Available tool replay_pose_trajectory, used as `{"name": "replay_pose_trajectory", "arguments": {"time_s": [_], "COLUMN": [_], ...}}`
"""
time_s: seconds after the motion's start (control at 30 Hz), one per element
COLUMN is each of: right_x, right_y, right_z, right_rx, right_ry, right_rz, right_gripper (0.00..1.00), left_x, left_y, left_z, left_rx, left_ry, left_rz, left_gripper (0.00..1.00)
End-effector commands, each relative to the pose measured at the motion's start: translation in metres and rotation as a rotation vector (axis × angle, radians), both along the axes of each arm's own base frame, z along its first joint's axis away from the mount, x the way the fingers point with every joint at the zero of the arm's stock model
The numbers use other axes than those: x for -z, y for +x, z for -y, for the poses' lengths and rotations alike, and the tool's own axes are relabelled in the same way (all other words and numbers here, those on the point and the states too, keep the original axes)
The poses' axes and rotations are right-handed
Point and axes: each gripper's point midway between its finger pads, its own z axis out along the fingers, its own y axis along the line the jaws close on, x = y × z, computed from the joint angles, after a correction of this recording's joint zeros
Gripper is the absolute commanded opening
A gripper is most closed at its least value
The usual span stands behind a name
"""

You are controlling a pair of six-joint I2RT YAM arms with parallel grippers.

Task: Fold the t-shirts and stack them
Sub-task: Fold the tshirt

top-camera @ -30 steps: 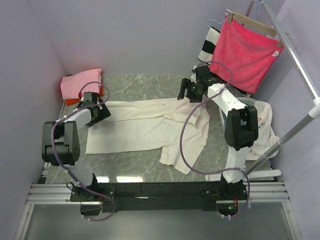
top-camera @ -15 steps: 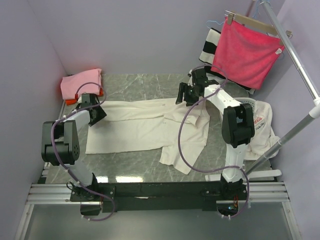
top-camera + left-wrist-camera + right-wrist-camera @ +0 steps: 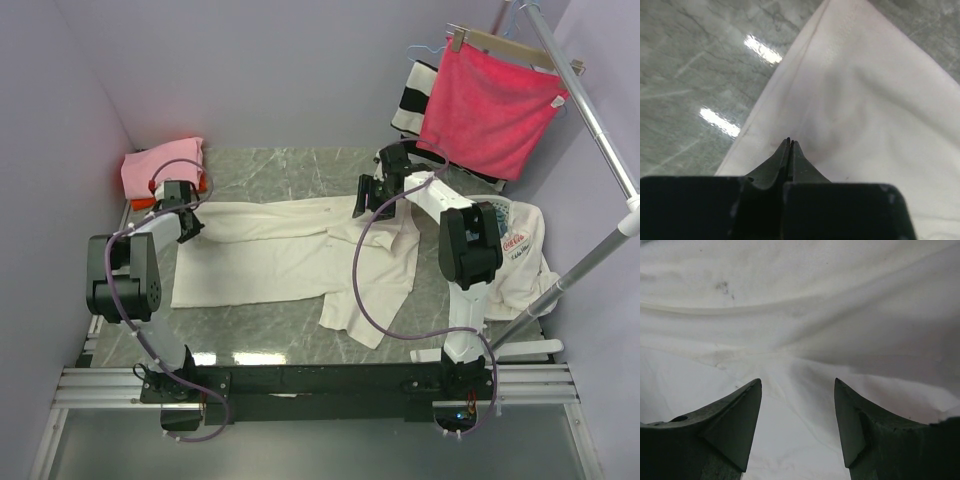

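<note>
A large cream t-shirt (image 3: pixel 270 255) lies spread flat across the marble table, with one sleeve trailing toward the front. My left gripper (image 3: pixel 186 222) is at its far left corner. In the left wrist view the left gripper (image 3: pixel 790 142) is shut, its tips just above the cream t-shirt (image 3: pixel 875 100) near the hem edge. My right gripper (image 3: pixel 366 196) hovers over the shirt's upper right part. The right gripper (image 3: pixel 797 382) is open, with only the cream t-shirt (image 3: pixel 800 305) lying wrinkled under it. A folded pink t-shirt (image 3: pixel 160 165) sits on an orange-red one (image 3: pixel 141 203) at the back left.
A bright red cloth (image 3: pixel 490 110) on a wooden hanger and a striped cloth (image 3: pixel 410 100) hang from a metal rack (image 3: pixel 590 110) at the back right. A white garment (image 3: pixel 522 240) with a red logo lies heaped at the right edge. Purple walls enclose the table (image 3: pixel 700 60).
My left gripper has closed from wide open above the shirt's left corner and shifted slightly back. My right gripper has lowered toward the shirt, its jaws somewhat narrower.
</note>
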Motion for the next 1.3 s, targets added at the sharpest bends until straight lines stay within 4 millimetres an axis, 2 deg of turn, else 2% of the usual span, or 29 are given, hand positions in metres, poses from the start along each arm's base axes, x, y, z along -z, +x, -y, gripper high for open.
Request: {"name": "replay_pose_trajectory", "arguments": {"time_s": [0.0, 0.07, 0.17, 0.33, 0.4, 0.43, 0.47, 0.5, 0.53, 0.57, 0.67, 0.83, 1.07, 1.27], "right_x": [-0.007, -0.005, -0.004, -0.004, -0.006, -0.005, -0.006, -0.005, -0.005, -0.004, -0.005, -0.007, -0.005, -0.003], "right_y": [0.006, 0.006, 0.005, 0.005, 0.005, 0.005, 0.005, 0.005, 0.005, 0.004, 0.004, 0.003, 0.002, 0.001], "right_z": [-0.001, -0.001, -0.002, -0.002, -0.002, -0.002, -0.002, -0.002, -0.002, -0.002, -0.004, -0.005, -0.009, -0.009], "right_rx": [-0.016, -0.017, -0.017, -0.022, -0.019, -0.019, -0.021, -0.023, -0.02, -0.022, -0.026, -0.028, -0.041, -0.048], "right_ry": [-0.013, -0.012, -0.01, -0.009, -0.008, -0.009, -0.009, -0.011, -0.011, -0.008, 0.001, 0.006, 0.007, 0.002], "right_rz": [0.035, 0.03, 0.026, 0.028, 0.029, 0.028, 0.028, 0.029, 0.027, 0.023, 0.025, 0.029, 0.023, 0.015], "right_gripper": [0.66, 0.66, 0.66, 0.64, 0.66, 0.68, 0.68, 0.68, 0.68, 0.69, 0.69, 0.7, 0.7, 0.7], "left_x": [-0.049, -0.064, -0.076, -0.074, -0.065, -0.063, -0.059, -0.059, -0.049, -0.057, -0.044, -0.03, -0.026, -0.021], "left_y": [0.02, 0.024, 0.024, 0.014, 0.015, 0.016, 0.012, 0.012, 0.004, 0.008, -0.003, -0.021, -0.022, -0.018], "left_z": [-0.026, -0.032, -0.035, -0.034, -0.018, -0.011, 0.005, 0.014, 0.022, 0.032, 0.041, 0.037, 0.032, 0.016], "left_rx": [-0.04, -0.048, -0.051, -0.049, 0.004, 0.023, 0.075, 0.077, 0.088, 0.12, 0.106, 0.055, 0.027, -0.05], "left_ry": [0.122, 0.134, 0.139, 0.114, 0.02, -0.017, -0.091, -0.142, -0.184, -0.231, -0.287, -0.281, -0.265, -0.212], "left_rz": [0.093, 0.119, 0.133, 0.129, 0.115, 0.117, 0.125, 0.149, 0.144, 0.19, 0.177, 0.159, 0.176, 0.195], "left_gripper": [0.01, 0.01, 0.01, 0.01, 0.14, 0.16, 0.2, 0.3, 0.36, 0.41, 0.42, 0.45, 0.44, 0.35]}}
